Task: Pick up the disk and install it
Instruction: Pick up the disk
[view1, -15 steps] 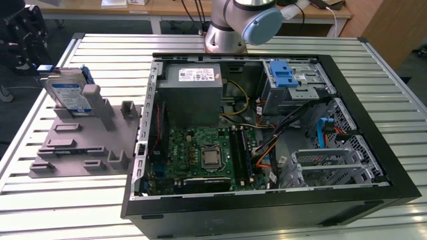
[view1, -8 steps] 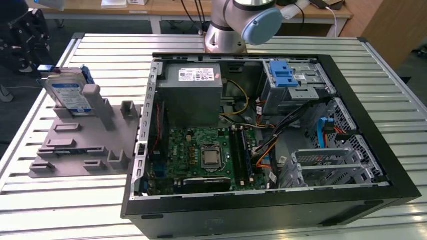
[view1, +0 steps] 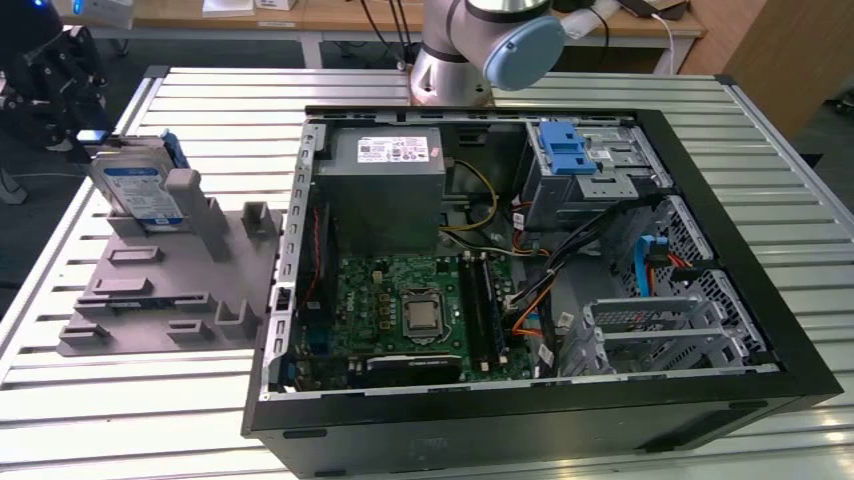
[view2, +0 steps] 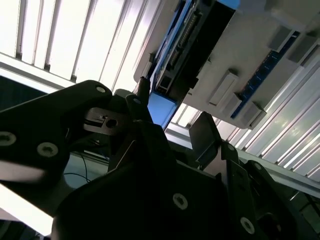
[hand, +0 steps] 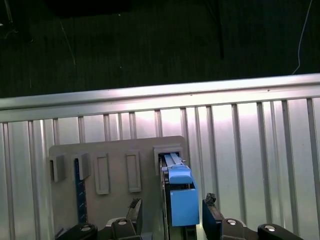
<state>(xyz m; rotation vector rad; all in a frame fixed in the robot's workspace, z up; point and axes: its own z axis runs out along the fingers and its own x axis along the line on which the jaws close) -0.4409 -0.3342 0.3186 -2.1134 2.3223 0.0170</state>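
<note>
The disk (view1: 140, 190) is stood upright on edge in a slot of the grey holder (view1: 147, 300). The holder is set on the table (view1: 134, 400), at the exterior view's left of the open case (view1: 787, 330). In the first wrist view the gripper (hand: 172, 206) is seen open, its fingers (hand: 211, 207) placed on either side of the disk's blue rail. A motherboard (view1: 414, 300), a power supply (view1: 387, 190) and a cage (view1: 614, 170) with a blue latch are housed in the case.
</note>
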